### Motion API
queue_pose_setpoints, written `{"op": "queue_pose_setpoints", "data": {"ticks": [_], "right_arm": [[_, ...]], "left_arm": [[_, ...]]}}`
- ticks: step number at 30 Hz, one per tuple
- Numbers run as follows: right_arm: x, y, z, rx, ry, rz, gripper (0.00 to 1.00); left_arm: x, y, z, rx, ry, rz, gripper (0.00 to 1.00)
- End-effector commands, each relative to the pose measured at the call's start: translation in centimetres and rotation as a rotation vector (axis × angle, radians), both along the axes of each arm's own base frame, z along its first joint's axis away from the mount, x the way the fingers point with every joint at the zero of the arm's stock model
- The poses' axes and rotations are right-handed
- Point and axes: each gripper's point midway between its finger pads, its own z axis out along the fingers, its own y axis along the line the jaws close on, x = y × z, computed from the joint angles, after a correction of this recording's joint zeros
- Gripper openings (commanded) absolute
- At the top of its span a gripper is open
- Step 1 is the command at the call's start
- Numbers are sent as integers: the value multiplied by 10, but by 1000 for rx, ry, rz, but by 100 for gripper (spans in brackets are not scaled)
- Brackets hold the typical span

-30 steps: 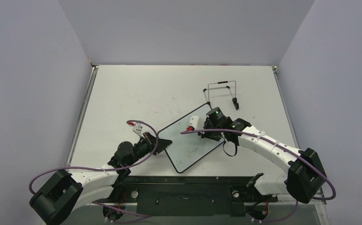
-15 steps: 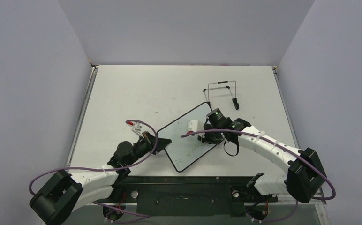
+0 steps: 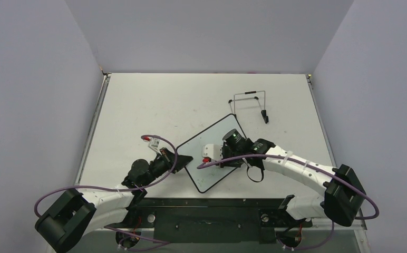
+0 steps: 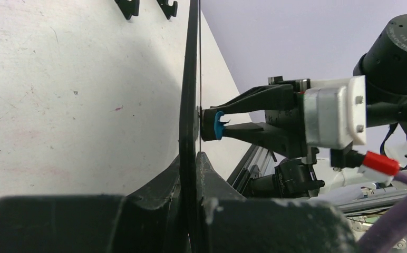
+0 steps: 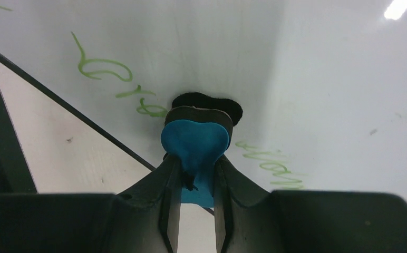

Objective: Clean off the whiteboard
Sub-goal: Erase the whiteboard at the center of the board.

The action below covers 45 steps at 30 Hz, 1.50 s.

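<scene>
The whiteboard (image 3: 218, 135) is held tilted above the table, black-framed, with green handwriting (image 5: 104, 70) on it. My left gripper (image 3: 184, 159) is shut on its left corner. In the left wrist view the board's frame (image 4: 190, 79) runs edge-on between the closed fingers (image 4: 212, 176). My right gripper (image 3: 217, 158) is over the board's middle, shut on a small blue eraser (image 5: 195, 138). The eraser's black pad (image 5: 207, 101) presses on the white surface between two patches of writing. From the left wrist, the eraser (image 4: 215, 125) touches the board's face.
A wire stand (image 3: 250, 103) with black feet lies on the table (image 3: 154, 105) beyond the board. A black rail (image 3: 201, 203) runs along the near edge by the arm bases. Grey walls close in the table on three sides.
My right gripper has slid the eraser across the board toward the near left. The left gripper and the board have stayed put.
</scene>
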Motion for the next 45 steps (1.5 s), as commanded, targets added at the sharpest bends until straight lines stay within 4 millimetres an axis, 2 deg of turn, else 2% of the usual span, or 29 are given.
{"op": "queue_pose_setpoints", "data": {"ticks": [1, 2, 5, 7, 10, 13, 14, 17, 19, 23, 25, 27, 31, 34, 36, 40, 41, 42, 45], "right_arm": [[22, 4, 4, -27, -99, -75, 0], [29, 4, 6, -7, -114, -123, 0], [59, -19, 13, 0, -173, -306, 0], [66, -28, 14, 5, -173, -359, 0], [56, -24, 9, -12, -141, -297, 0], [25, -3, -1, -16, -51, -117, 0], [9, 4, -5, -29, -14, -28, 0], [-7, 10, -7, -42, 16, 61, 0], [2, 9, -7, -41, -15, 18, 0], [40, -10, -1, -45, -109, -184, 0], [52, -22, 2, -53, -136, -262, 0], [52, -25, 3, -47, -125, -271, 0], [15, 0, -4, 10, 2, -85, 0], [0, 11, -6, 17, 40, -10, 0], [7, 13, -3, 28, 17, -43, 0], [46, -7, 8, 53, -79, -247, 0], [49, -10, 10, 62, -87, -265, 0], [50, -12, 9, 67, -85, -274, 0], [29, -1, 3, 85, -17, -165, 0]], "left_arm": [[0, -3, 67, -169, -172, -16, 0], [0, -3, 65, -166, -168, -16, 0], [-2, -3, 62, -159, -167, -22, 0], [-3, -3, 61, -160, -172, -29, 0], [-4, -2, 61, -164, -176, -27, 0], [-4, -1, 61, -163, -177, -21, 0], [-4, -1, 62, -164, -178, -20, 0], [-4, 1, 63, -162, -176, -14, 0], [-3, 1, 64, -160, -178, -10, 0], [-4, 2, 63, -154, -179, -10, 0], [-5, 2, 63, -155, -179, -12, 0], [-5, 2, 63, -155, -182, -13, 0], [-7, 2, 63, -152, -195, -16, 0], [-7, 3, 64, -153, -202, -15, 0], [-7, 3, 64, -147, -207, -15, 0], [-8, 3, 64, -133, -228, -19, 0], [-8, 3, 64, -125, -235, -19, 0], [-8, 3, 63, -117, -237, -22, 0], [-7, 3, 61, -100, -250, -15, 0]]}}
